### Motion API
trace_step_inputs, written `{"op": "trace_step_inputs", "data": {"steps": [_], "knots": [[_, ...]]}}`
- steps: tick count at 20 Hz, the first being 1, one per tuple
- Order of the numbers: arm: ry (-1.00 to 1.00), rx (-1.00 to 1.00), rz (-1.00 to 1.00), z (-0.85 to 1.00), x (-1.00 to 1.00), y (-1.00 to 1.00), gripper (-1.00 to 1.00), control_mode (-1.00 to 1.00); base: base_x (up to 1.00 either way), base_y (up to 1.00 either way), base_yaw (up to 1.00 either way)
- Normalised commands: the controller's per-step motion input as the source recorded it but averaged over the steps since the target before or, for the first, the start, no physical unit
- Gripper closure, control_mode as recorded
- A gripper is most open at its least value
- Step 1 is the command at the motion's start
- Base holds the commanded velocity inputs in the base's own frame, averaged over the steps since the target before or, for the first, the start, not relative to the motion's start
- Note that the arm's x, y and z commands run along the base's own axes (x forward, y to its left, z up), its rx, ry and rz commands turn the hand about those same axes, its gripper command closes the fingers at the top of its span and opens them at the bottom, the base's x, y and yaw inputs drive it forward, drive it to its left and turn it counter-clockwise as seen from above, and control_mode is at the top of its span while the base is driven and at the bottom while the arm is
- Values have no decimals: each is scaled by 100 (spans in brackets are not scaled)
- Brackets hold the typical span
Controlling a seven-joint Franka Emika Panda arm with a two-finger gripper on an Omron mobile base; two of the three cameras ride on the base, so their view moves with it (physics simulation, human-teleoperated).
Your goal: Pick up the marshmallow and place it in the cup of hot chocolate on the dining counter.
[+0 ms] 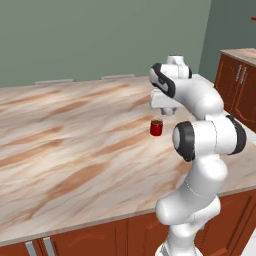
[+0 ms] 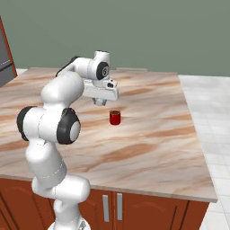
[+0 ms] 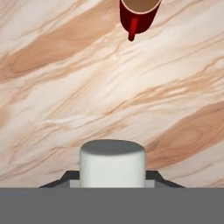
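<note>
Stubby white marshmallow (image 3: 112,162) — claw-gripped (image 3: 112,177), glossy red cup (image 3: 137,15)

Kitchen surroundings, plain and sparse.
Grey-green wall (image 1: 100,35) across the far side; red-brown side cabinet (image 1: 239,85) with pale metal handles at far right in the left base view; white tiled floor (image 2: 211,117) along the right in the right base view; dark grey appliance edge (image 2: 5,58) at far left there; red-brown cabinet doors (image 2: 148,211) with pale vertical handles along the near edge.
</note>
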Motion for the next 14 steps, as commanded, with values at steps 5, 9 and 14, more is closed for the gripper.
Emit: {"op": "trace_step_inputs", "data": {"steps": [5, 9, 14], "knots": [[-4, 0, 0, -45, 53, 0, 100, -100, 0, 0, 0], [0, -1, 0, -48, 46, -2, 100, -100, 0, 0, 0], [0, 0, 0, -39, 53, -7, 100, -100, 0, 0, 0]]}}
